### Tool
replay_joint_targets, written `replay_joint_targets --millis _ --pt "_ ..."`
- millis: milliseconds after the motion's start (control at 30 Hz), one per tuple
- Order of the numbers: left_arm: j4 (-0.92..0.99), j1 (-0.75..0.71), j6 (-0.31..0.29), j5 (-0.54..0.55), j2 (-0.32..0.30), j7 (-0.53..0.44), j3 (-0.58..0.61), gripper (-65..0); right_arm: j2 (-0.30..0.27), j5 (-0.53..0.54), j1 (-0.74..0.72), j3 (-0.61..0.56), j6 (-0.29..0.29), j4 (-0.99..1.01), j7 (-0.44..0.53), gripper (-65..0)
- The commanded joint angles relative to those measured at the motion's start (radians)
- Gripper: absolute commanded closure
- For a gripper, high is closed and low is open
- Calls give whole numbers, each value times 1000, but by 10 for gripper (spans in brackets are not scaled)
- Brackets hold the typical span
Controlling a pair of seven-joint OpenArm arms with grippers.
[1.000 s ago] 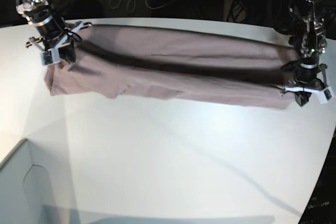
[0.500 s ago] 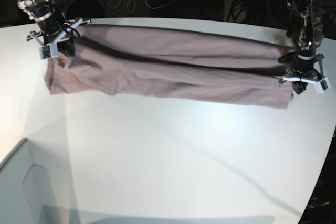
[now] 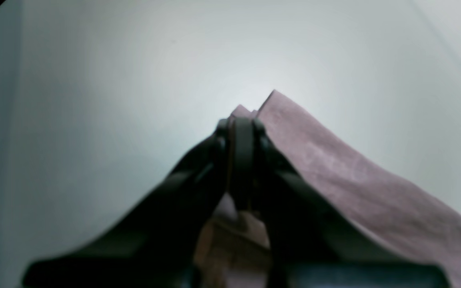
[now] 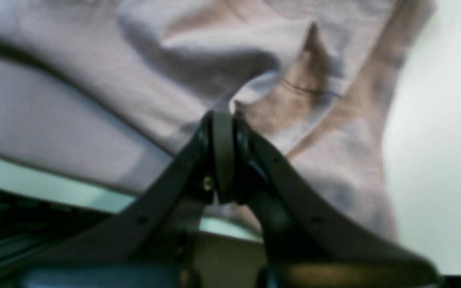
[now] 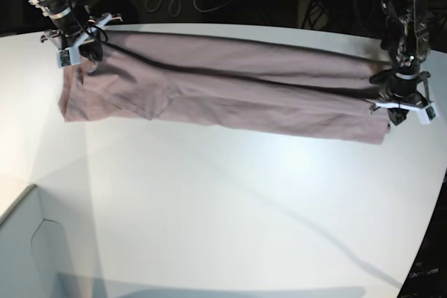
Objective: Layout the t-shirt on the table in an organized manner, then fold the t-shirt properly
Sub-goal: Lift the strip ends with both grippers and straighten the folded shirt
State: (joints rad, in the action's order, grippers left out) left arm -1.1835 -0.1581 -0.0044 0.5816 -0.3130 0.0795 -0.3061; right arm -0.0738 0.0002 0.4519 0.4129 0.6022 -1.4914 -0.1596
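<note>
In the left wrist view, the left gripper (image 3: 241,127) is seen pinched tight on a corner of the t-shirt (image 3: 346,176), its dark fingers (image 3: 220,142) pressed together with almost no gap, and a little tip of mauve cloth is shown poking out just past them. From there the fabric is spread away to the lower right over the white table (image 3: 114,80), which is lit brightly beyond the fingertips. Over to the right wrist view, where the right gripper (image 4: 223,125) is likewise closed fully on the cloth, a bunched fold of the t-shirt (image 4: 94,92) being nipped between the pads; creased and shadowed fabric is draped across the upper part of the picture, and a strip of the table (image 4: 434,160) is left bare at the right. The focus here is soft, so finer detail cannot be made out. Now the base view: the t-shirt (image 5: 230,92) is stretched out as a long, narrow band across the far part of the table (image 5: 230,214), held at one end by the right gripper (image 5: 80,50) at the picture's left and at the other end by the left gripper (image 5: 404,109) at the picture's right. A dark lengthwise crease is seen along the band.
</note>
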Motion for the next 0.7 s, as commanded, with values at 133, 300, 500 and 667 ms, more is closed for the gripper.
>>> replay_joint_targets --millis 133,300,500,667 --pt "-14 -14 -3 2 -15 -22 -6 -5 -11 11 -3 5 6 -7 25 0" --pt "-14 -19 -3 2 -15 -14 -6 -21 -8 11 -3 4 6 -7 25 0" --pt "-17 -38 1 2 -15 -16 -6 -255 -8 11 -3 2 6 -7 25 0" --pt "-19 -53 1 2 -15 -20 -23 -335 -8 11 -3 2 6 -7 25 0"
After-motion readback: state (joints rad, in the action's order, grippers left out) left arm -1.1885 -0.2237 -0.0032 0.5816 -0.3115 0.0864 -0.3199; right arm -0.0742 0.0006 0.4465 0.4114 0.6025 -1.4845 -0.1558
